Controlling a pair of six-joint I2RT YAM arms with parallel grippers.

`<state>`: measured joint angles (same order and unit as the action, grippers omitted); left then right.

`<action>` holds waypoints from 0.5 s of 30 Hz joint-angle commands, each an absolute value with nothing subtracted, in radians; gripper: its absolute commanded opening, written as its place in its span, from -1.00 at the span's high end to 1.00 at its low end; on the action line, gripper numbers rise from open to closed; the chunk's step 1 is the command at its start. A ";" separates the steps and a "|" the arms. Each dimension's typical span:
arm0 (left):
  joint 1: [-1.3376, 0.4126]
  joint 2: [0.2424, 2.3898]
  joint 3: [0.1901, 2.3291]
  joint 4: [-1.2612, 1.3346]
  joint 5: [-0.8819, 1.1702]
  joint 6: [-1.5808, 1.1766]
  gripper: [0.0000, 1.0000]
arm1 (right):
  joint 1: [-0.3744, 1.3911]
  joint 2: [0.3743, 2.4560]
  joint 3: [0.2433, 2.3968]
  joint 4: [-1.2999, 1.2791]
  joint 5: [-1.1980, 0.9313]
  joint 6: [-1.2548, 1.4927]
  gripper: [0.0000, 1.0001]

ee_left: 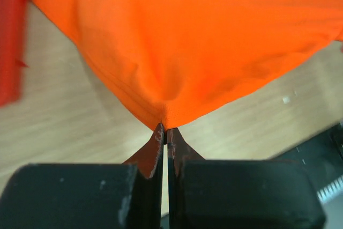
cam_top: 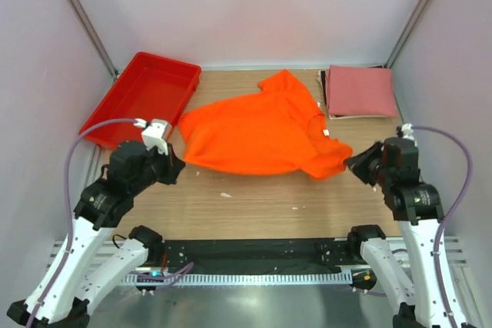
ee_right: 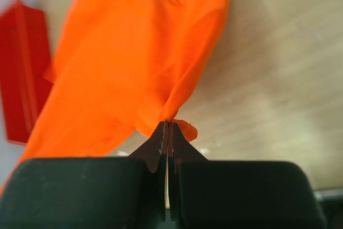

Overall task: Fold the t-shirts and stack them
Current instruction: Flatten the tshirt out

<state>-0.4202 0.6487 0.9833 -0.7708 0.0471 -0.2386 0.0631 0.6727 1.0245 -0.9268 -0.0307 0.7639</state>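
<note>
From above, the orange t-shirt is held up over the middle of the table, its long axis running left to right between the two arms, with the body of the cloth on the far side of both. The left gripper sits at its near-left corner and the right gripper at its near-right end, so each arm has the side nearest to it. The pink t-shirt lies already folded flat in the far right corner, nearer the right arm and apart from the orange one, and the red tray stands at far left, just beside the orange cloth. In the left wrist view the jaws are clenched on a pinch of the orange hem, and the fabric fans away forward from the tips, drawn taut into a point there. In the right wrist view the jaws are likewise clamped on a thin twisted fold of orange, the cloth rising ahead and to the left. Since the shirt hangs wholly beyond both pinches, the fold probably calls for carrying the near edge away together, evenly
</note>
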 commanded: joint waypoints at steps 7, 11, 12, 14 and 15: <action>-0.529 0.727 0.914 -0.841 0.097 -0.538 1.00 | 0.058 0.518 0.854 -1.077 0.093 0.848 0.98; -0.529 0.787 0.868 -0.870 0.049 -0.646 1.00 | 0.060 0.564 0.942 -1.126 0.172 0.851 0.98; -0.529 0.788 0.859 -0.873 0.040 -0.684 1.00 | 0.058 0.575 0.977 -1.140 0.223 0.853 0.98; -0.529 0.788 0.825 -0.877 0.032 -0.721 1.00 | 0.058 0.616 1.008 -1.198 0.267 0.857 0.98; -0.529 0.779 0.816 -0.879 0.029 -0.768 1.00 | 0.060 0.632 1.026 -1.219 0.285 0.861 0.98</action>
